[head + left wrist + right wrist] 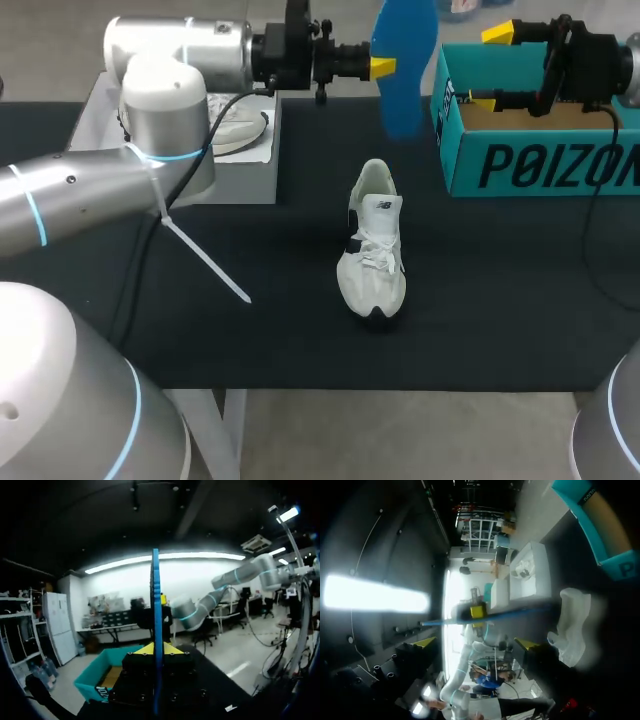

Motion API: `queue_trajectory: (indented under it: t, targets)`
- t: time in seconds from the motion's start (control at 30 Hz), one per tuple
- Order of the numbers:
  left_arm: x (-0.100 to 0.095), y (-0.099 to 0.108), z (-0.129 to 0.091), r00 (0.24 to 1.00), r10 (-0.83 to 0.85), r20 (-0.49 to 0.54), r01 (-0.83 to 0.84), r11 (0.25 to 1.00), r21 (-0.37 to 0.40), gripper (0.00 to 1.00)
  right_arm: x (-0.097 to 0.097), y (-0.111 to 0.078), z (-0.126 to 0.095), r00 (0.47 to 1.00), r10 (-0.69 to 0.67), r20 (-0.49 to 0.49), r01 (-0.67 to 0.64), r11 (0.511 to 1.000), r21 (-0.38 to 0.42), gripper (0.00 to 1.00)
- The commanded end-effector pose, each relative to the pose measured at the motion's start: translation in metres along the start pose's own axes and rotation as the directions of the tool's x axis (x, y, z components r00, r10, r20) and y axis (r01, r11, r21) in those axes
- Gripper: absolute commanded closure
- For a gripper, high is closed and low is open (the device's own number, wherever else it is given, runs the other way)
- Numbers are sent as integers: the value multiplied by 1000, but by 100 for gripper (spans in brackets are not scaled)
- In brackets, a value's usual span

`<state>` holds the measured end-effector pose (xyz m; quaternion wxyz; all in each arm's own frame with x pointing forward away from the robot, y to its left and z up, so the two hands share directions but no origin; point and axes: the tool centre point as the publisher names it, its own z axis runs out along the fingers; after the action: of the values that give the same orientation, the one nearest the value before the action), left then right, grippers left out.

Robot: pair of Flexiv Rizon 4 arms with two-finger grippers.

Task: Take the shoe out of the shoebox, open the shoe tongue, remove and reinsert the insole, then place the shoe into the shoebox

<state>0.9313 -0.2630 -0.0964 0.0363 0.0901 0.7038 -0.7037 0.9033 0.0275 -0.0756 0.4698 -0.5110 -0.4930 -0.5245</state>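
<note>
Head view takes in part of the black tabletop (500, 300). On it stand two boxes: an open teal cardboard shoebox (540, 165) far right and a white box (245, 175) far left. One white lace-up shoe (372, 250) stands at the middle, outside both, toe toward the near edge. One blue foam insole (405, 70) hangs above the far edge, pinched in the left hand (383, 67). Left wrist view shows it edge-on, with the fingers clamped on both faces. Right wrist view shows the right hand (475, 643) spread wide and holding nothing. In the head view this hand is over the teal shoebox.
</note>
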Motion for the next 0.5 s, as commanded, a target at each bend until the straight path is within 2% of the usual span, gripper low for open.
queue_trajectory:
  t: [0.03, 0.07, 0.1, 0.2, 0.3, 0.4, 0.5]
  targets:
    - [0, 3, -4, 545, 822, -164, -830, 502, -243, 100, 0, 1, 1, 1000, 1, 2, -1, 1000, 0, 0]
    - [-1, 4, -4, 470, 860, -196, -870, 415, -266, 100, 0, 1, 1, 1000, 1, 2, -1, 1000, 0, 0]
    - [-1, 4, -4, 451, 873, -184, -878, 397, -268, 100, 0, 1, 1, 1000, 1, 2, -1, 1000, 0, 0]
    - [-3, 2, -3, 320, 924, -210, -921, 250, -299, 100, 0, 1, 1, 1000, 1, 2, -1, 1000, 0, 0]
    - [-4, 1, -1, 149, 953, -265, -946, 59, -319, 100, 0, 1, 1, 1000, 1, 2, -1, 1000, 0, 0]
    - [-4, 1, 2, -18, 947, -321, -945, -121, -304, 100, 0, 1, 1, 1000, 1, 2, -1, 1000, 0, 0]
    - [-3, 3, 4, -143, 923, -358, -926, -253, -281, 100, 0, 1, 1, 1000, 1, 2, -1, 1000, 0, 0]
